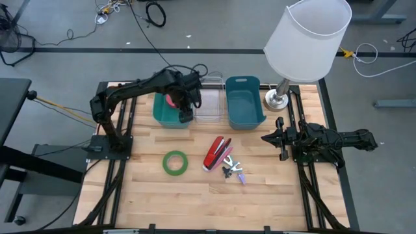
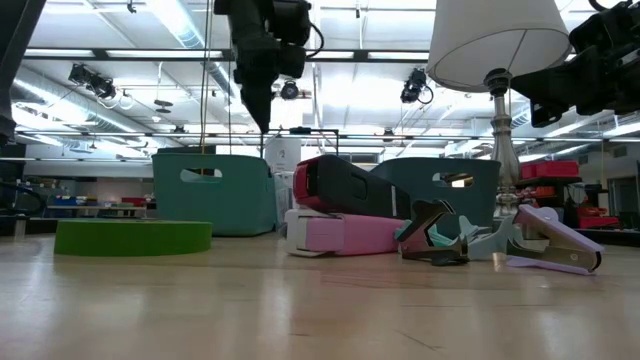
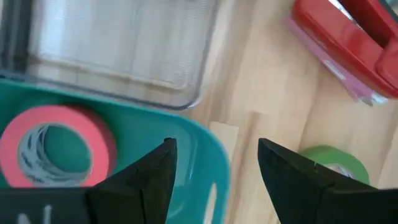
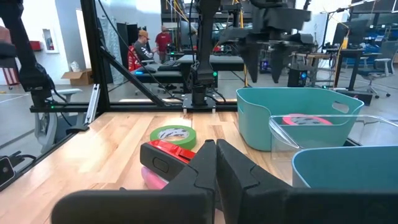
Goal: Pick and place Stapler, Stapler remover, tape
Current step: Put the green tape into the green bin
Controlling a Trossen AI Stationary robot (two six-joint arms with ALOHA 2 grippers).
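My left gripper point(image 1: 186, 107) hangs open above the near right corner of the left teal bin point(image 1: 162, 116), its fingers pointing down with nothing between them point(image 3: 214, 155). A pink tape roll point(image 3: 56, 152) lies flat on that bin's floor. On the table lie a green tape roll point(image 1: 175, 162), flat, a red stapler on a pink one point(image 1: 216, 153), and a dark staple remover point(image 1: 229, 170) beside a purple-handled one point(image 2: 555, 245). My right gripper point(image 1: 270, 138) waits shut at the table's right side.
A clear container point(image 1: 208, 101) stands between the left teal bin and a second teal bin point(image 1: 244, 103) at the table's far side. A lamp with a white shade point(image 1: 307, 36) stands at the far right. People show in the room beyond point(image 4: 146, 46).
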